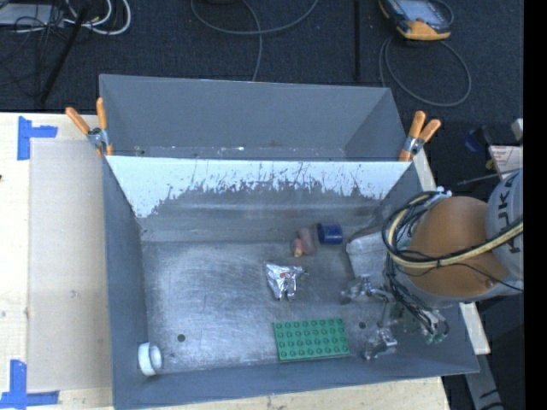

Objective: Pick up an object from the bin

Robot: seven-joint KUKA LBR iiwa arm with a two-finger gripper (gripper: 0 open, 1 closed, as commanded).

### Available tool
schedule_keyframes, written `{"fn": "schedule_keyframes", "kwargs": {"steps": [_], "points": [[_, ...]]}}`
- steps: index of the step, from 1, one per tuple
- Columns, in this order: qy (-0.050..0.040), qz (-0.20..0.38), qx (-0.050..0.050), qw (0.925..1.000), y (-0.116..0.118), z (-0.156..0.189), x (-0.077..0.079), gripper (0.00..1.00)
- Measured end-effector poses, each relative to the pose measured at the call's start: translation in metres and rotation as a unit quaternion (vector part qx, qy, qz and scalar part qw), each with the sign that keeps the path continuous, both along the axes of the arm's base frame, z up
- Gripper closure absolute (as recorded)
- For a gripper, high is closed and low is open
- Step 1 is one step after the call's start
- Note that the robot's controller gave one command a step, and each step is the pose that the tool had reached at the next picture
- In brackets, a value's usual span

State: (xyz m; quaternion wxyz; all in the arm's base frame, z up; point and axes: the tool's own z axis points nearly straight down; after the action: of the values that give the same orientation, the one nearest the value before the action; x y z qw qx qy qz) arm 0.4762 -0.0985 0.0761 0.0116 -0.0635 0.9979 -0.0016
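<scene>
1. A white round cap (149,357) is seen in the front-left corner of the grey metal bin (124,263).
2. A flat green studded plate (312,338) lies at the front edge.
3. Just right of it, the jaws are spread apart and empty.
4. Lying flush on the floor, the plate could be pushed rather than gripped.

Scuffed matt grey metal bin (214,289), crinkled shiny foil wad (284,279), studded green plastic plate (312,339)
</scene>
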Motion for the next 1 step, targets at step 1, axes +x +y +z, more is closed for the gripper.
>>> {"fn": "schedule_keyframes", "kwargs": {"steps": [1], "points": [[0.009, 0.064, 0.0, 0.9979, 0.0696, -0.0044, 0.0172, 0.0]]}}
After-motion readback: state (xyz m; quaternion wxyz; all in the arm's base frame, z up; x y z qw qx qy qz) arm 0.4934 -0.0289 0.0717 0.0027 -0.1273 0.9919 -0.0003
